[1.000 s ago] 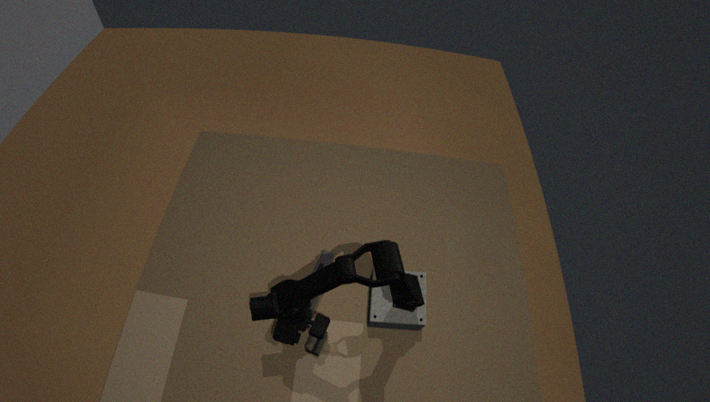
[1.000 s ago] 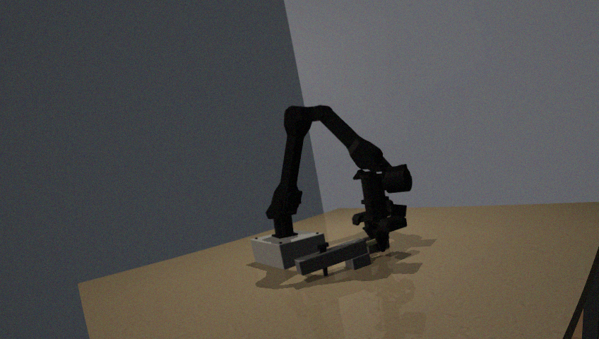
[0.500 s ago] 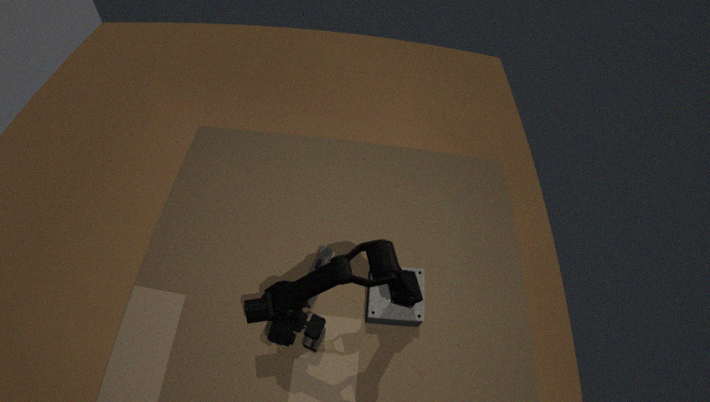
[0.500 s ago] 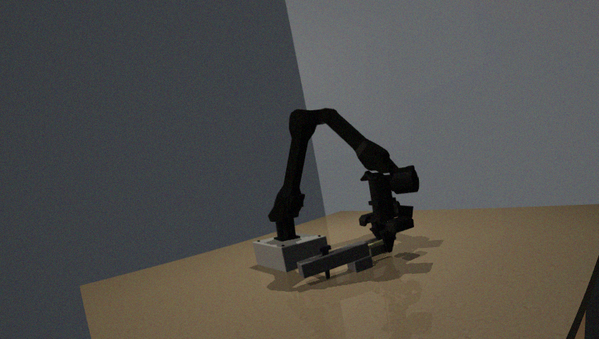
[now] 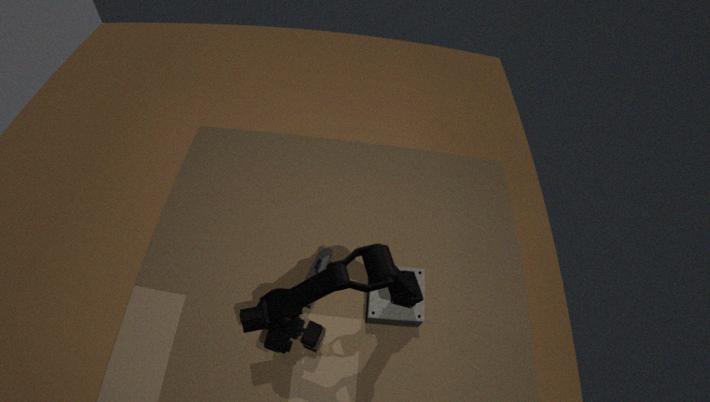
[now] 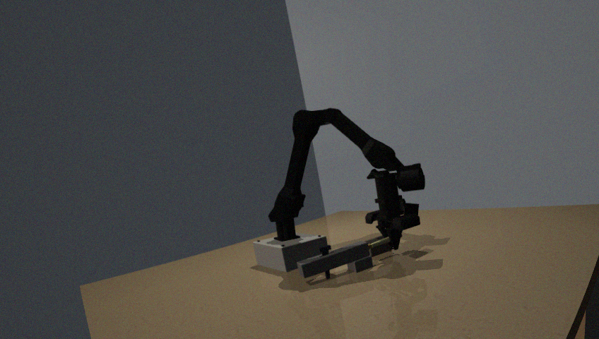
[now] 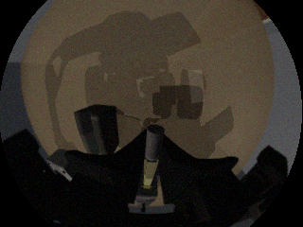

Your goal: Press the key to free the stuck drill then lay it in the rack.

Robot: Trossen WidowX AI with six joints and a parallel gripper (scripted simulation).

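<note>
Key in bar, drill at bar's end, arm's base behind bar

- Dim light, with broad shadows over the brown table
- Paler light patches near its lower part from above
- Plain grey wall behind, a darker blue-grey expanse alongside
</note>
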